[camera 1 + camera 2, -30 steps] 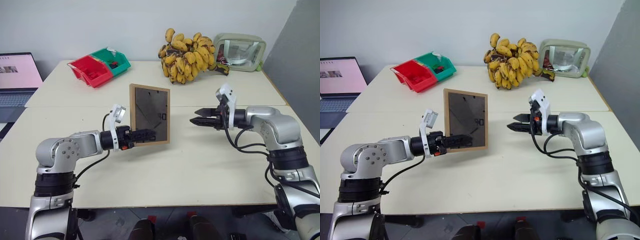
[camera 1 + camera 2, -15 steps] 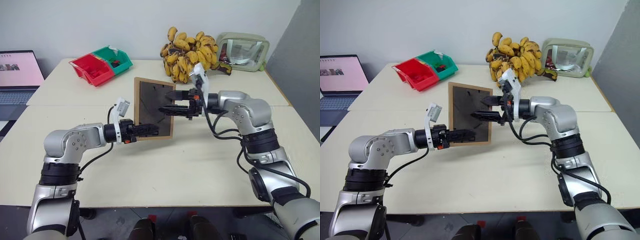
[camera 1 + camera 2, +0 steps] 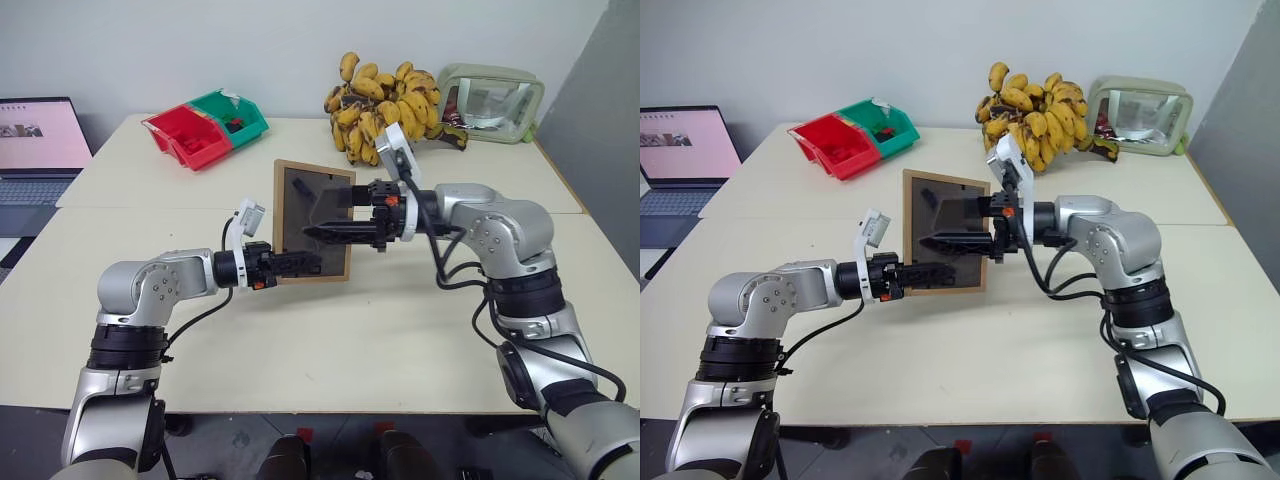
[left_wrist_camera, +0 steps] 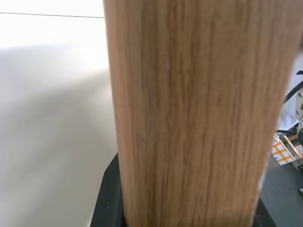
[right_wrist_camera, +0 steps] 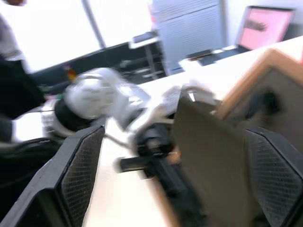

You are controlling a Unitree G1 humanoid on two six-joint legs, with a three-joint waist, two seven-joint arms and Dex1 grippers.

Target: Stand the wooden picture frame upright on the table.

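I've got the wooden picture frame (image 3: pixel 314 222) pinched low in my left hand (image 3: pixel 296 264), long side vertical; right hand (image 3: pixel 326 216) gapes wide at its back panel, closer to the stand.

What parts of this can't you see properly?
- The picture frame has its dark back toward the head camera, so its front picture is hidden.
- Left gripper: in the left wrist view the frame's wooden edge blocks nearly everything beyond it.
- Right gripper is open, but the right wrist view is smeared, so the stand on the frame's back is unclear.
- What lies in the red and green bins is too small.
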